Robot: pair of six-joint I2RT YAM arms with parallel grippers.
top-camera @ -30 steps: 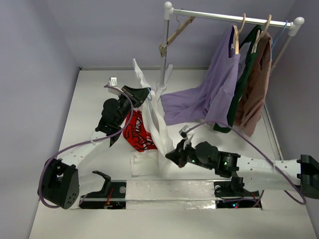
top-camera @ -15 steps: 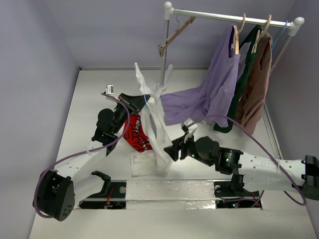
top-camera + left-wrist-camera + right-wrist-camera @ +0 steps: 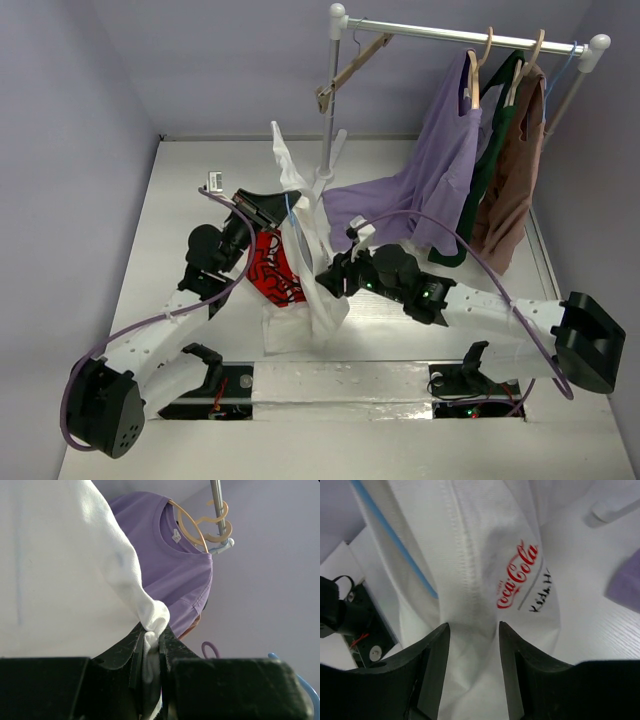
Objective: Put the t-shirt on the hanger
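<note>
The left hand [image 3: 150,647] clamps a fold of the t-shirt [image 3: 312,275] and holds it raised above the tabletop [image 3: 185,180] at centre-left, red graphic facing left. Within the last second the right hand [image 3: 472,630] has advanced left and far. Its fingers stand apart, straddling the hanging fabric. The light-blue hanger [image 3: 395,547] lies against the cloth. Judgement: a second grasp is being prepared.

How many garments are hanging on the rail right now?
3: a purple shirt leftmost, a dark green garment beside it, a brown garment rightmost. More may be hidden.
</note>
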